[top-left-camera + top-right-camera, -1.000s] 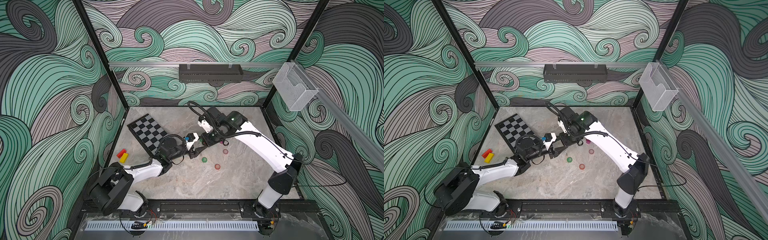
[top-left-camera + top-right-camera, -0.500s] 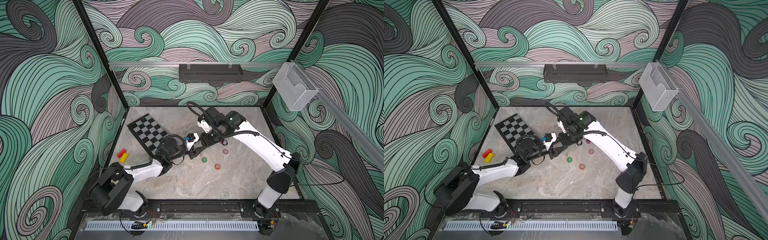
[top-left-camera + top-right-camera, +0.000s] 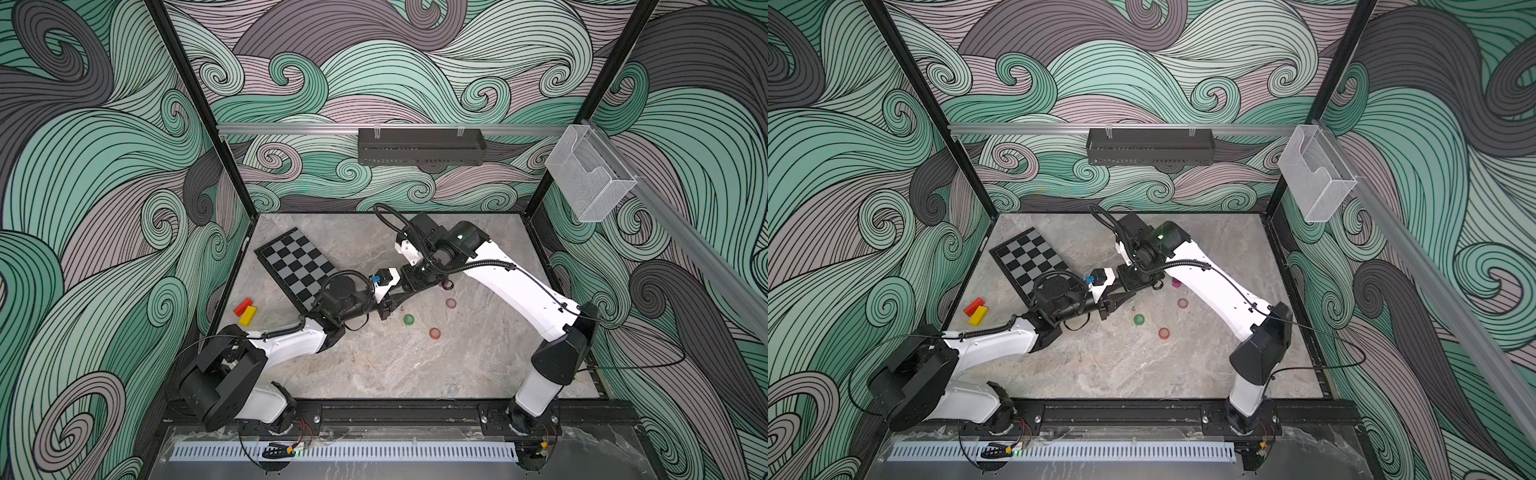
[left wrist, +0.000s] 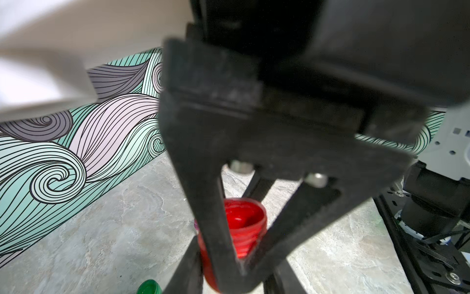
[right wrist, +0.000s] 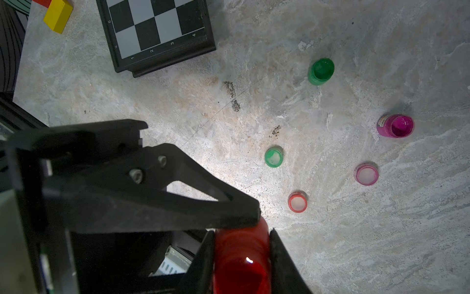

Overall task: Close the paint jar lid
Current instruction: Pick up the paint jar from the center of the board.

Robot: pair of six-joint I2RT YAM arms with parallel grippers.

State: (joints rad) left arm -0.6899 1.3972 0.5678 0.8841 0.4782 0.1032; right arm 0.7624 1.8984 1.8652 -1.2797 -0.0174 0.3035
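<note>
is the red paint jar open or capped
Open: the red jar shows bare threads and paint inside; a red lid lies apart.

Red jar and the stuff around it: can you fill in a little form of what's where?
red jar: open, paint inside
left gripper: shut on red jar
right gripper: shut on red jar
red lid: loose on table, off the jar
green jar: open, on table
pink jar: open, on table
green lid: loose on table
pink lid: loose on table

left gripper clamped | right gripper clamped | tips meeting, arms reaching inward
</note>
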